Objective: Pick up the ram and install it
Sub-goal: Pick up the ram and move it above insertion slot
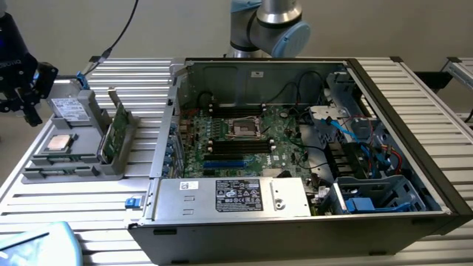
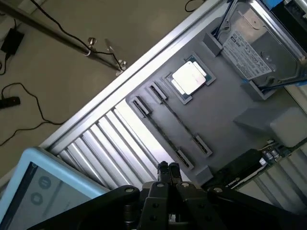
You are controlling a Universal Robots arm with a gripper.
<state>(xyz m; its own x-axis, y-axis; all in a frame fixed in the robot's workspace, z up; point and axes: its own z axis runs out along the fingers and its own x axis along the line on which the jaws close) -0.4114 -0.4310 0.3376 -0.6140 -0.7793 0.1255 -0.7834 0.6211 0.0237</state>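
Observation:
My gripper (image 1: 31, 113) (image 2: 168, 168) hangs at the exterior view's left, just off the far-left corner of the grey parts tray (image 1: 77, 124) (image 2: 216, 115). Its two fingertips are pressed together with nothing between them. The ram is in the tray. The tray's two long narrow holders (image 2: 168, 127) hold ram sticks, which show as thin dark lines between end clips. A taller green card (image 1: 118, 133) stands on edge along the tray's side nearest the computer case. Black memory slots (image 1: 236, 145) lie on the motherboard (image 1: 284, 133) inside the case.
The tray also holds a silver processor (image 1: 59, 142) (image 2: 189, 77) and a hard drive (image 1: 66, 108) (image 2: 261, 48). The open case (image 1: 414, 124) fills the ribbed table's (image 1: 74, 199) middle, with its power supply (image 1: 236, 197) in front. A pale blue device (image 1: 37, 244) (image 2: 43, 191) lies near the table's front-left corner.

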